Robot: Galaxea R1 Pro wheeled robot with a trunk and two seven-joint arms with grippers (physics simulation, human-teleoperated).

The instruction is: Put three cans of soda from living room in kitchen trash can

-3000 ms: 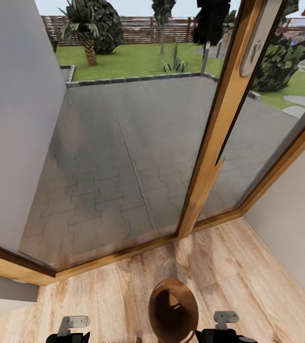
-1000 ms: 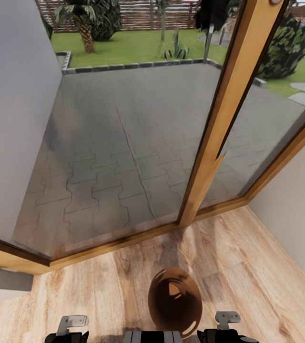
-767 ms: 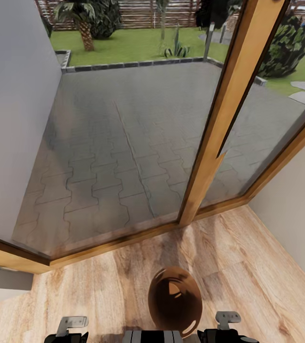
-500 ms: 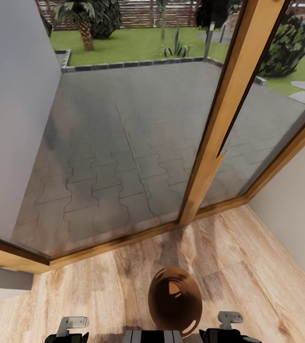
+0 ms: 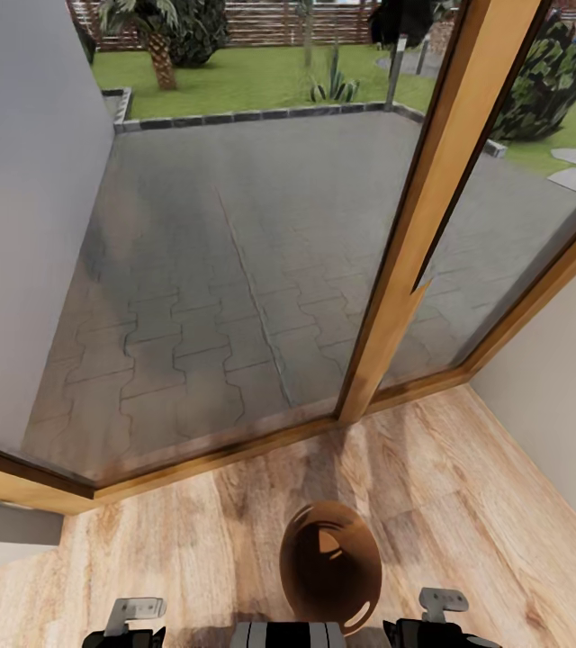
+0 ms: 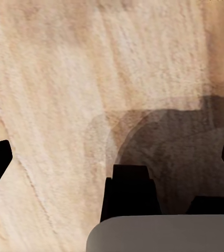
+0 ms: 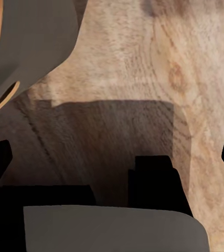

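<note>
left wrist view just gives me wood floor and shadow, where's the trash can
Observer: The trash can stands on the floor straight ahead of the robot, to the right of the left gripper.
Operator: anything behind it
Observer: A wood-framed glass door, with a paved patio outside.
Operator: right gripper holding a can
Observer: No, the right gripper is open, with bare floor between its fingers.

Open wood floor [image 5: 189, 549] surrounds the brown trash can [image 5: 330, 556]; wood-framed glass doors [image 5: 414, 225] block the way ahead, a pale wall [image 5: 562, 405] closes the right.
</note>
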